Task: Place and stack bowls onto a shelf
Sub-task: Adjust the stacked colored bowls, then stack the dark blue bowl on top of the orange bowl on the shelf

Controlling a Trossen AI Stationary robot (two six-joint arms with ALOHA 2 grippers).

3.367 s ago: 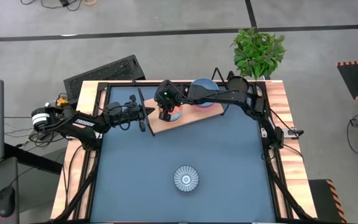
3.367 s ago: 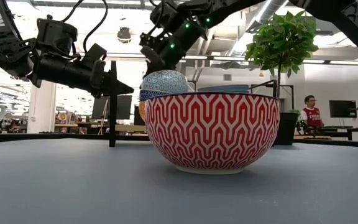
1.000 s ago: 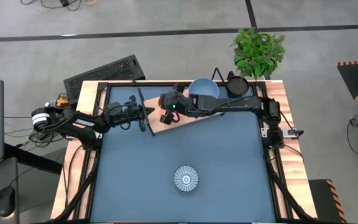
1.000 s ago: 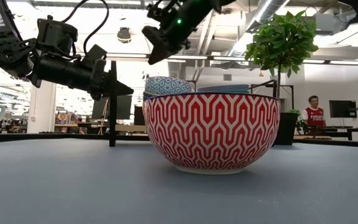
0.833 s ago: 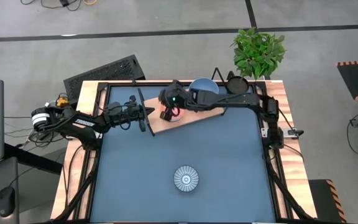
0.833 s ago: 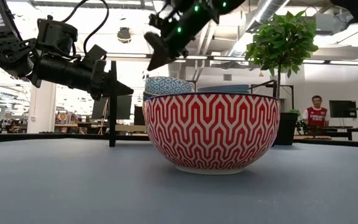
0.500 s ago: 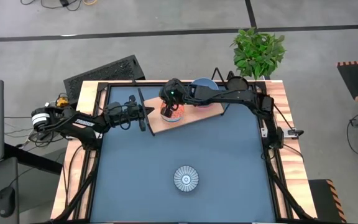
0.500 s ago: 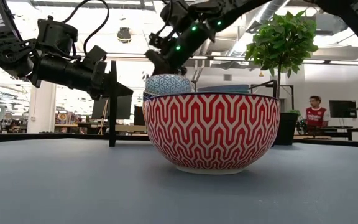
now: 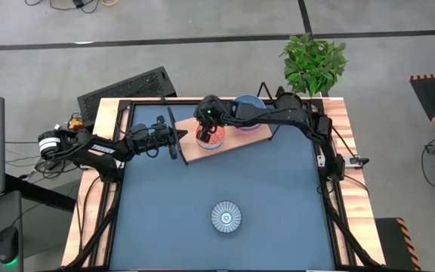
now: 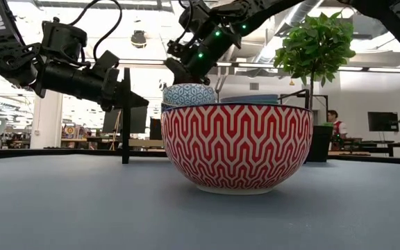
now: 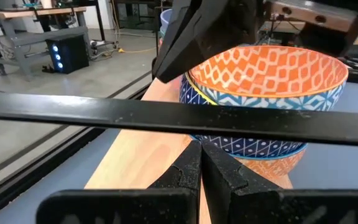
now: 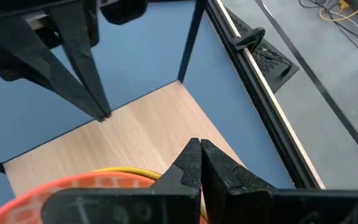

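Note:
The shelf [image 9: 240,142], a light-wood board with a black wire frame, lies at the table's far middle. On it stands a stack of bowls [image 9: 211,138]. The top bowl [image 11: 266,78] is orange inside and blue-patterned outside. A light blue bowl [image 9: 249,121] sits beside the stack, partly under my right arm. My right gripper [image 10: 175,73] is shut just above the top bowl's left rim. My left gripper [image 9: 177,134] is shut and level at the frame's upright left end [image 10: 126,114]. A red-and-white patterned bowl [image 10: 236,146] stands alone on the mat near the front. My left gripper's shut fingers [image 11: 191,171] point level toward the table's right, just under a black frame bar [image 11: 135,115]; I cannot tell whether they touch it. My right gripper slants down from the right onto the top bowl's left rim [image 11: 188,78]; I cannot tell whether it touches.
A black round pot [image 9: 289,103] and a potted plant [image 9: 313,60] stand at the far right corner. The blue mat [image 9: 278,196] stretches wide around the lone bowl. People and desks show in the room beyond the far edge.
My right gripper, shut throughout, has moved from the board's near edge toward the far edge and come to the left rim of the stack's top bowl, its arm swinging over the light blue bowl. The top bowl, tipped up before, now sits flatter in the stack; the other bowls have stayed in place.

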